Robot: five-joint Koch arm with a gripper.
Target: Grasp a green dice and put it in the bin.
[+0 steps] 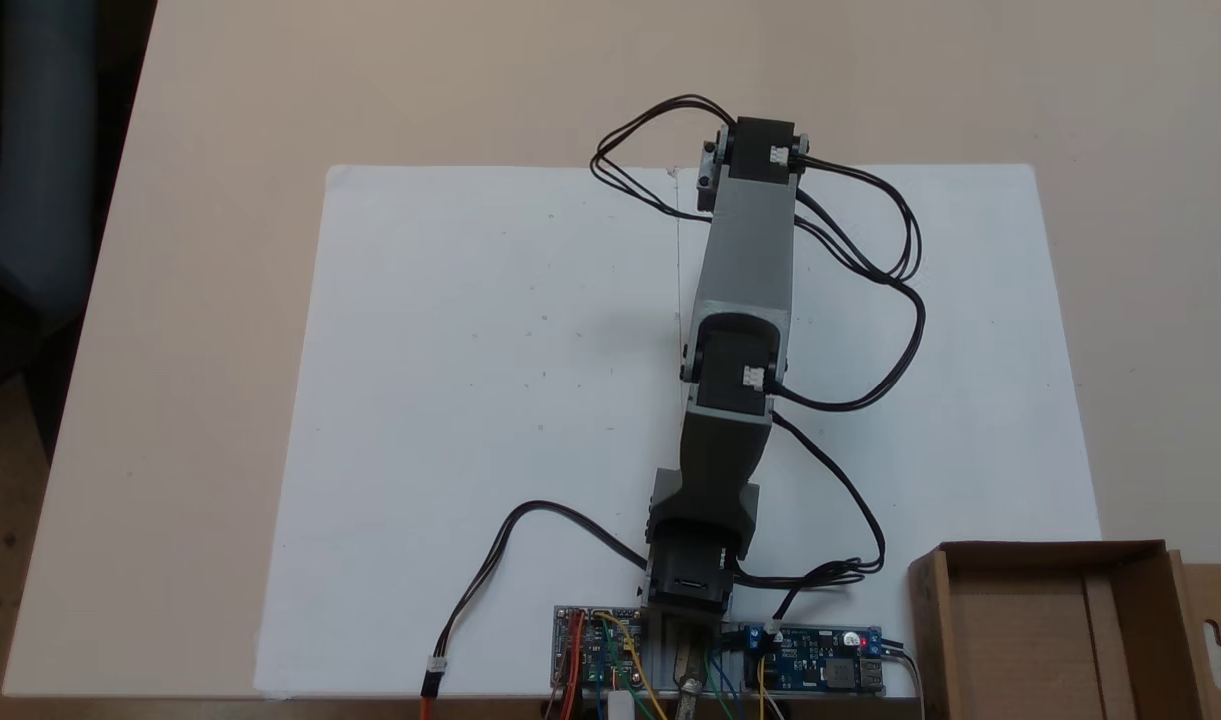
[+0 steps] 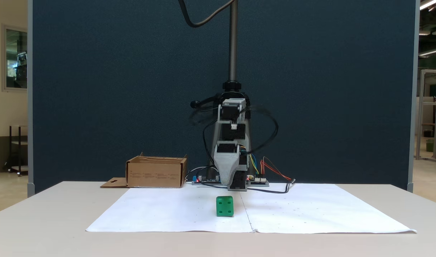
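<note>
One gripper (image 2: pixel 235 184) of mine hangs low, holding nothing. Small green plastic dice (image 2: pixel 224 206) sits on white paper sheet (image 2: pixel 310 210) in front; brown cardboard bin (image 2: pixel 156 172) by base, beige table (image 2: pixel 43 214), dark blue partition (image 2: pixel 114 89) behind.

A beige table (image 2: pixel 43 221) carries white paper (image 2: pixel 310 210), the green dice (image 2: pixel 224 206) and the bin (image 2: pixel 155 174)
</note>
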